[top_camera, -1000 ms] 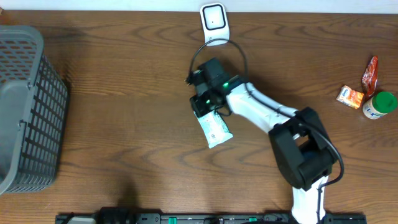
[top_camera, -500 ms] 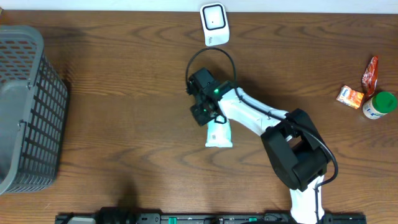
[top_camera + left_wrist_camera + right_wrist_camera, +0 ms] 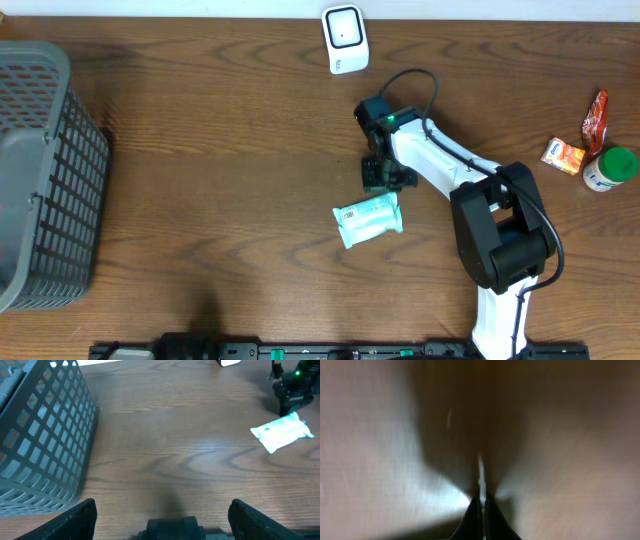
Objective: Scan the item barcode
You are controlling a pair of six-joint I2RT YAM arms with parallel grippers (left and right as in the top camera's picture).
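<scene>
Packet (image 3: 370, 220), white and pale green, lay flat on the surface (image 3: 220, 150) near its middle, well apart from the scanner (image 3: 343, 40) at the far edge. The right end effector (image 3: 385, 180) hung just beside the packet's far edge, clenched, its fingers pressed together in the blurred wrist view; whether it touched the packet could not be told. The left end effector (image 3: 162, 505) was released, fingers spread wide over bare wood. A grey basket (image 3: 40, 170) stood at the left edge. A bottle (image 3: 610, 168), a carton (image 3: 565, 155) and a sachet (image 3: 596, 120) sat together at the far right.
</scene>
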